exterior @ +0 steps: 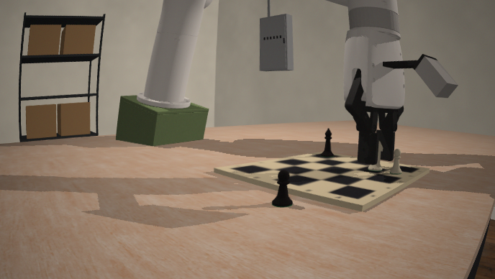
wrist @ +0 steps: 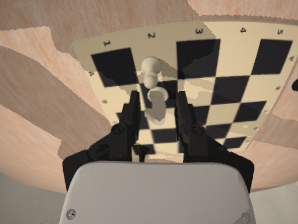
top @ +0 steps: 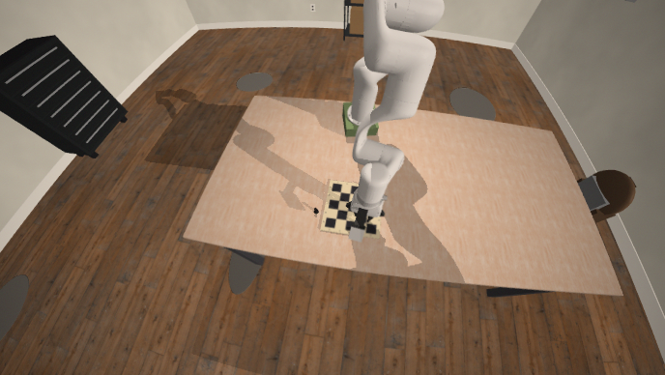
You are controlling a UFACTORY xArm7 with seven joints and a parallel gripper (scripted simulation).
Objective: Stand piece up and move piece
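My gripper (exterior: pixel 375 158) is released, straddling the white piece (wrist: pixel 154 102); I need it centred, then clench low and lift straight.

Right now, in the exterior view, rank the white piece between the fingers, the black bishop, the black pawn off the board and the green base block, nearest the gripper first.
1. White piece, between the gripper's fingers.
2. Black bishop, board's far edge.
3. Black pawn, on the table beside the board.
4. Green base block, far left.

Matt pale wood table (exterior: pixel 108 234), glossy black pawn (exterior: pixel 282 190)
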